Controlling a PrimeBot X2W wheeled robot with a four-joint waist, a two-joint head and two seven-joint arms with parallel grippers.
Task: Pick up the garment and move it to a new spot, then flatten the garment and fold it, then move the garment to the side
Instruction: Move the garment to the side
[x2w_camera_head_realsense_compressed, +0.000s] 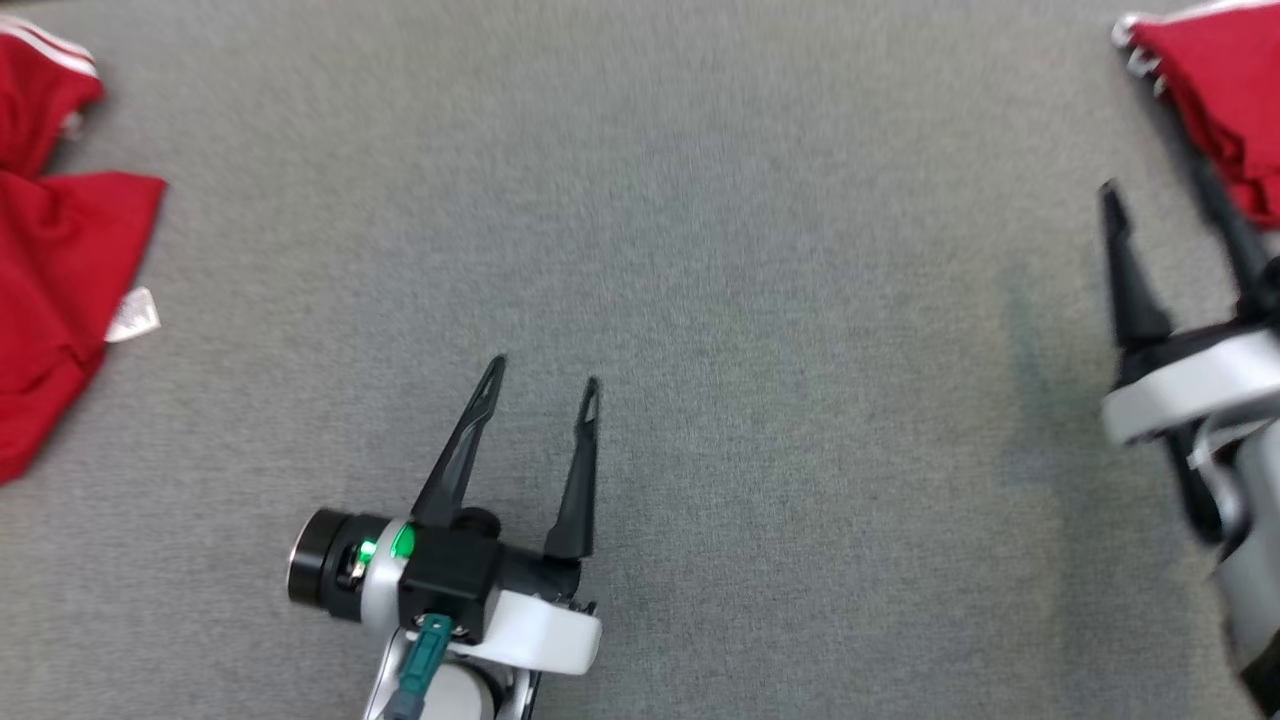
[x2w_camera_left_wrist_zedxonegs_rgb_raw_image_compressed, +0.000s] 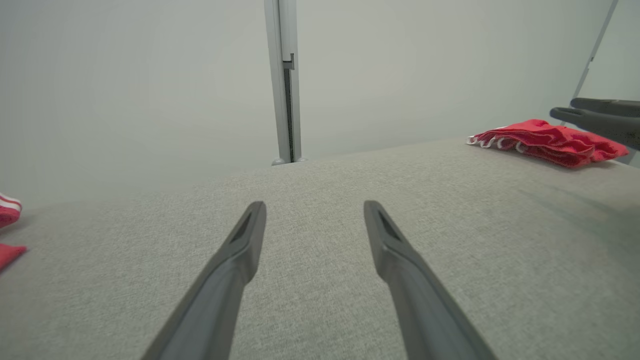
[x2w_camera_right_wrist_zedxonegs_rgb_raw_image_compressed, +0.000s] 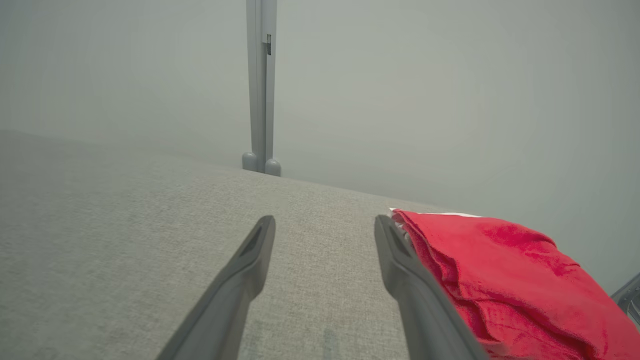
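Observation:
The garment (x2w_camera_head_realsense_compressed: 1220, 90) is a red cloth with white trim, lying folded in a small heap at the far right of the grey surface. It also shows in the left wrist view (x2w_camera_left_wrist_zedxonegs_rgb_raw_image_compressed: 545, 140) and the right wrist view (x2w_camera_right_wrist_zedxonegs_rgb_raw_image_compressed: 500, 280). My right gripper (x2w_camera_head_realsense_compressed: 1155, 180) stands open just left of it, with nothing between its fingers (x2w_camera_right_wrist_zedxonegs_rgb_raw_image_compressed: 325, 220). One finger (x2w_camera_right_wrist_zedxonegs_rgb_raw_image_compressed: 415, 290) runs along the garment's left edge. My left gripper (x2w_camera_head_realsense_compressed: 545, 372) is open and empty over the bare middle of the surface, far from the garment (x2w_camera_left_wrist_zedxonegs_rgb_raw_image_compressed: 315, 205).
A second red garment (x2w_camera_head_realsense_compressed: 60, 280) with white stripes and a white label lies crumpled at the left edge. The grey fabric surface (x2w_camera_head_realsense_compressed: 700, 250) spreads between the two. A grey upright post (x2w_camera_left_wrist_zedxonegs_rgb_raw_image_compressed: 285, 80) stands beyond its far edge against a pale wall.

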